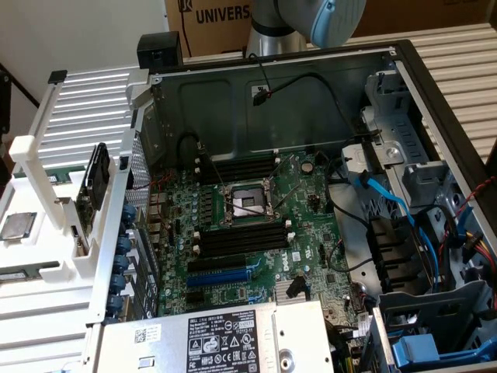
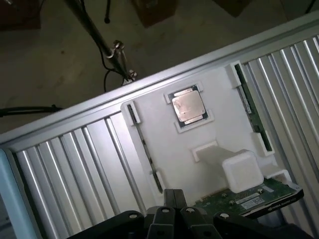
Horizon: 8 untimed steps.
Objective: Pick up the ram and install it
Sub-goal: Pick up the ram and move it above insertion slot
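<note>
The gripper (image 2: 172,195) is seen clenched, its fingers pressed together with nothing between them, and it is held above the near edge of a white holder (image 2: 219,129) without touching anything. Just past the fingers, a green circuit card (image 2: 249,200) with a pale label is stood in the holder's near edge, and a raised white block (image 2: 241,169) is set close behind it. Further in, a square processor (image 2: 187,107) is seated in a pocket near the holder's middle. The ram (image 2: 251,107) is found on the holder's far side, laid on edge in a groove along one outer rim, well apart from the gripper. A second thin dark strip (image 2: 144,147) is lodged along the opposite rim; whether it is another stick or a bare groove cannot be told. The holder is rested on a ribbed metal table (image 2: 70,169). Beyond the holder, on the exterior view's right of it, an open computer case (image 1: 435,85) is laid, with its motherboard (image 1: 311,225) exposed. The black memory slots (image 1: 237,241) on that board are seen bare, their white end clips unoccupied. The task is therefore judged to be at its very start: the ram has not been grasped or lifted, and nothing has been installed, so both the pick and the seating are left to be done.
</note>
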Motion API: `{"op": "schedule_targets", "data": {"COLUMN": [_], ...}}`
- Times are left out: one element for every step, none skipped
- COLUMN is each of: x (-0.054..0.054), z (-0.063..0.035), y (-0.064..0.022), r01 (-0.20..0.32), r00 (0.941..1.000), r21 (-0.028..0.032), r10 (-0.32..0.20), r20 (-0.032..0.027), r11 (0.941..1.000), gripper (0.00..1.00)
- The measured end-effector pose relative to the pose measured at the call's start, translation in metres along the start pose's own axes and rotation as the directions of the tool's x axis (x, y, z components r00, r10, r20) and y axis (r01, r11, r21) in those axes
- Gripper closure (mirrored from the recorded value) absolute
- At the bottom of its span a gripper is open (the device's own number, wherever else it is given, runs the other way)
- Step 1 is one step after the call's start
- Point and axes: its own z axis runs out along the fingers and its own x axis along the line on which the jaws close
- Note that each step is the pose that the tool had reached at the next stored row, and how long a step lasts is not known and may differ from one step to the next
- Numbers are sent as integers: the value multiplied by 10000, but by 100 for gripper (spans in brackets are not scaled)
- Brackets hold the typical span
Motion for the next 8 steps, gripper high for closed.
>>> {"op": "schedule_targets", "data": {"x": [0, 1, 1, 2, 1, 1, 1, 1], "z": [2, 4, 5, 6, 8, 10, 13, 15], "y": [1, 0, -1, -1, -1, -1, 0, 0], "r01": [96, 235, 395, 569, 750, 943, 1117, 1300], "r00": [9999, 9997, 9992, 9983, 9971, 9955, 9937, 9915], "r21": [89, 158, 219, 258, 269, 273, 275, 274], "r10": [-96, -236, -397, -571, -752, -945, -1120, -1302], "r20": [32, 55, 74, 82, 82, 78, 75, 70], "r11": [9999, 9996, 9990, 9980, 9968, 9952, 9934, 9911], "gripper": [90, 90, 90, 90, 90, 90, 90, 90]}}
